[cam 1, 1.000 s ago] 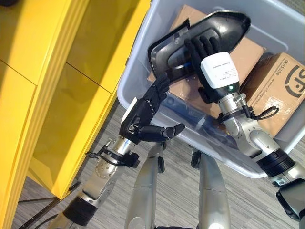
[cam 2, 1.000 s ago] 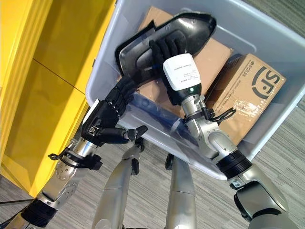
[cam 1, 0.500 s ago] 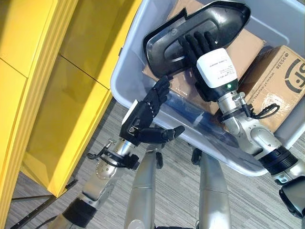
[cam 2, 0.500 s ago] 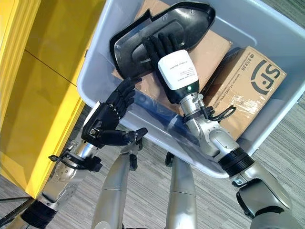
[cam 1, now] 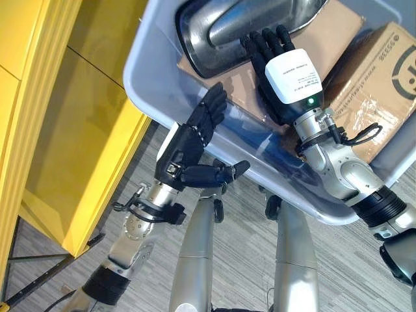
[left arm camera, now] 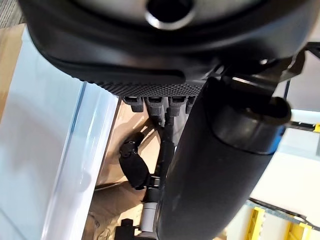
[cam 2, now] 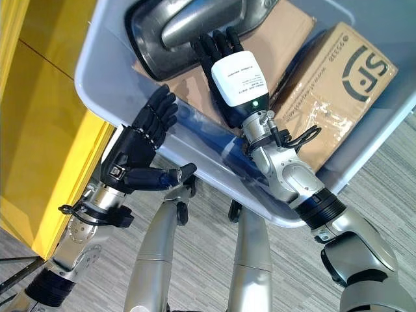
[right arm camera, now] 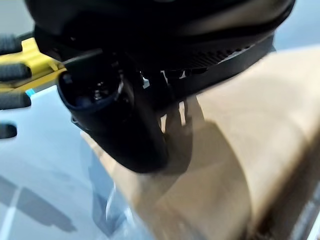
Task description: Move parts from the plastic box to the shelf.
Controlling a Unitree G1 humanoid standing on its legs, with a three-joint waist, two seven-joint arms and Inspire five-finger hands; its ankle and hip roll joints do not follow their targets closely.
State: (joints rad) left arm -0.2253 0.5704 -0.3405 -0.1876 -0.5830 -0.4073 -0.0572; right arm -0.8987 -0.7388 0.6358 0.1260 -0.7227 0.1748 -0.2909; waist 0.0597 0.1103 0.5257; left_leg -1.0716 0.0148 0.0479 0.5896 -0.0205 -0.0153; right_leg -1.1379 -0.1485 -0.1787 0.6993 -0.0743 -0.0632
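1. while the dark moulded part lies tilted on top of the flat cardboard carton inside the grey plastic box, the right robot hand reaches in over the box's near wall and lays its fingers against the part's near edge.
2. those right fingers look fairly straight, spread over the top of the part's near edge rather than wrapped round it; i judge it is reaching onto the part from above, though whether the thumb pinches the rim is hidden.
3. the left robot hand sits over the box's near wall, fingers above the inside, straight and pointing up toward the part, thumb stuck out sideways; it holds nothing (probably waiting to take the part's low end as it clears the rim).
4. the part's wide, shallow shape likely explains the two-handed approach: one robot hand alone would let it swing.
5. a second printed cardboard box stands against the carton, to the right in the plastic box, so the part has little room to slide that way.
6. the yellow shelf stands close on the robot's left, its open compartments facing the box, which keeps the carry short.
7. the task is at an early step: the part is not yet out of the box.
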